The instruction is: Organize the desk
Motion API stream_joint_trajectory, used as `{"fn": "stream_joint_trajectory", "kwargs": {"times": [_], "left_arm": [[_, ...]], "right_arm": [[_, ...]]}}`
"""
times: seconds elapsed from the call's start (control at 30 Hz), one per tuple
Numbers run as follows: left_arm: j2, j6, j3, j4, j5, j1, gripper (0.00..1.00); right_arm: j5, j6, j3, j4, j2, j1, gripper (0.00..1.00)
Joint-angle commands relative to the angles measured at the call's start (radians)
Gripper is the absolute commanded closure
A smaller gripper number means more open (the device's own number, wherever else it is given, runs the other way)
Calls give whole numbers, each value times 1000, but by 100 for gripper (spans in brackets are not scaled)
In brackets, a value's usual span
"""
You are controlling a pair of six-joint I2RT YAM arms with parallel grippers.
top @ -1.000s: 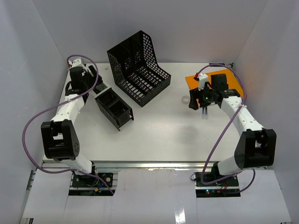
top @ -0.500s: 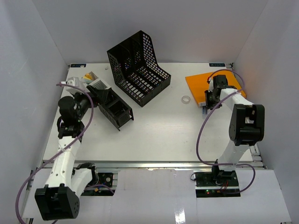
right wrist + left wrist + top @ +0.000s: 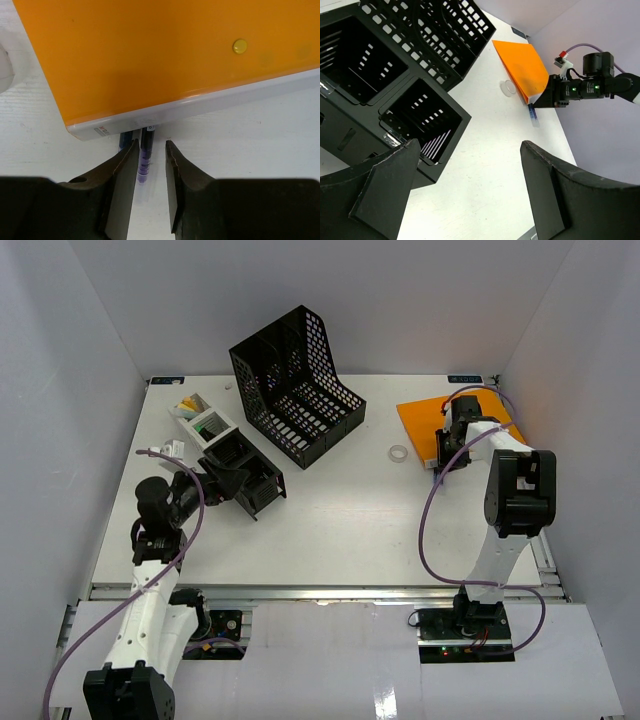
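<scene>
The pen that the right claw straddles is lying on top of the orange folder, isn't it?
Not quite. The right claw does straddle the pen, but the pen sticks out from under the folder rather than lying on top of it. The right wrist view shows the folder's pale edge covering the pen's far end.

Plain white walls (image 3: pixel 330 290) stand at back and both sides. Lighting even. Glossy white panels (image 3: pixel 330 665) lie in front, showing glare.

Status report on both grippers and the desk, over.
Left gripper open, facing the black organizer. Right gripper, jaws narrow, straddling a pen at the orange folder edge. Desk untidy: tape ring loose.
</scene>
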State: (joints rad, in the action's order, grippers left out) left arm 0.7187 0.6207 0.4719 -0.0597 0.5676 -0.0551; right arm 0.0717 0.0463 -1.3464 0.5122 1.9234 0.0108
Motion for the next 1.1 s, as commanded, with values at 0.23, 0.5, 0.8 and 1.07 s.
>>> {"fn": "stream_joint_trajectory", "kwargs": {"times": [0.23, 0.5, 0.8, 1.07], "left_arm": [[-27, 74, -41, -37, 86, 1, 7], [-29, 161, -99, -99, 151, 18, 7], [98, 178, -89, -171, 50, 274, 7], [243, 214, -48, -273, -18, 388, 7]], "right_arm": [[-48, -34, 11, 6, 31, 1, 67], [-104, -38, 47, 5, 54, 1, 82], [-226, 29, 111, 46, 14, 88, 90], [-373, 92, 158, 108, -30, 217, 92]]}}
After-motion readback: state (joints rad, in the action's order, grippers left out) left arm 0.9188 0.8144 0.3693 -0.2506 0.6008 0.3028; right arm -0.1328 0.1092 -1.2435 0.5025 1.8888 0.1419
